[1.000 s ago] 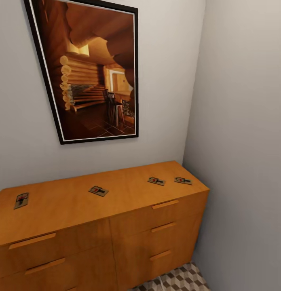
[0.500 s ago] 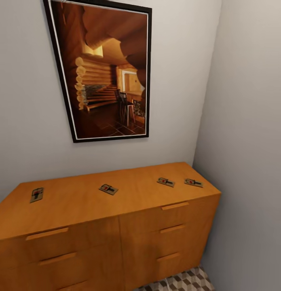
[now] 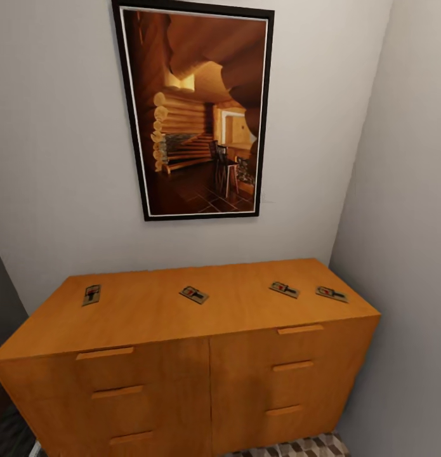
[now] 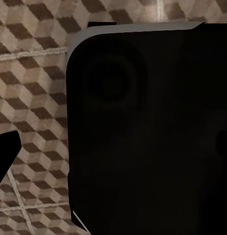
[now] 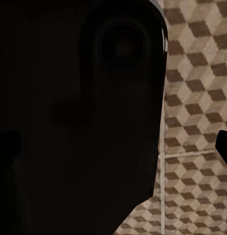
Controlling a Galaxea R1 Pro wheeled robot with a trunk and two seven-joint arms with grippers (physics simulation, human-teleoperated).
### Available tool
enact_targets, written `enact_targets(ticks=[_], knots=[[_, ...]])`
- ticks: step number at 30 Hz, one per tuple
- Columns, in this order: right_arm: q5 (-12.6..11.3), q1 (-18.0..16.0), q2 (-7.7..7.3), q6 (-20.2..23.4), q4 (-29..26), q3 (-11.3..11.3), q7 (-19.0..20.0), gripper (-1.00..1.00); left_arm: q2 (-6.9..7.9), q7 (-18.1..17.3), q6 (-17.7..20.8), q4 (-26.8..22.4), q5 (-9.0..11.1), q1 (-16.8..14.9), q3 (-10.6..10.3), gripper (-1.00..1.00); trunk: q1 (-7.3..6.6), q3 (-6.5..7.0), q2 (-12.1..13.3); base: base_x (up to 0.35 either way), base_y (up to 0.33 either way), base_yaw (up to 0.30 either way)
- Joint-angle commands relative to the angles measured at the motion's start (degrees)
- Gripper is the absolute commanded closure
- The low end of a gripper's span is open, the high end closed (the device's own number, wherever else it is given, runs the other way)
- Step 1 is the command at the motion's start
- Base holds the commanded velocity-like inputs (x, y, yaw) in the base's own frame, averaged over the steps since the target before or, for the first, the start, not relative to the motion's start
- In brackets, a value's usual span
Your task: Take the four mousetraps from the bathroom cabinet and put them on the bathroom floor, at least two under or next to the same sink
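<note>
grey walls and a framed picture [image 3: 201, 114] are seen behind the cabinet [image 3: 182, 374], four mousetraps [image 3: 193, 294] are spread along its top, cube-patterned bathroom floor [image 4: 30, 63] is glimpsed below, and neither gripper's opening can be told.

Four mousetraps [image 3: 194, 294] lie spread along the cabinet [image 3: 182, 381] top, below a picture [image 3: 198, 114].

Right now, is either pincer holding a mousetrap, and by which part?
No. All four mousetraps lie untouched on top of the cabinet. Whether the pincers are open or shut cannot be told.
</note>
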Motion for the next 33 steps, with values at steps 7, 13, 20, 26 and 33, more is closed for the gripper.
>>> enact_targets(ticks=[7,13,20,26,33], knots=[[0.1,0.0,-0.03,-0.1,0.0,0.0,0.0,-1.0,0.0,0.0,-0.1,0.0,0.1,0.0,0.0,-1.0,0.0,-0.03,0.0,0.0,0.0,0.058],[0.1,0.0,-0.03,-0.1,0.0,0.1,0.0,-1.0,0.0,0.0,-0.1,0.0,0.1,0.0,0.0,-1.0,0.0,-0.03,0.0,0.0,0.0,0.013],[0.1,0.0,-0.01,-0.1,0.0,0.1,0.0,-1.0,0.0,0.0,-0.1,0.0,0.1,0.0,0.0,-1.0,0.0,-0.03,0.0,0.0,0.0,0.003],[0.1,0.0,-0.03,-0.1,0.0,0.1,0.0,-1.0,0.0,0.0,-0.1,0.0,0.1,0.0,0.1,-1.0,0.0,-0.03,0.0,0.0,0.0,0.0],[0.1,0.0,-0.02,-0.1,0.0,0.1,0.0,-1.0,0.0,0.0,-0.1,0.0,0.1,0.0,0.1,-1.0,0.0,-0.03,0.0,0.0,0.0,0.0]])
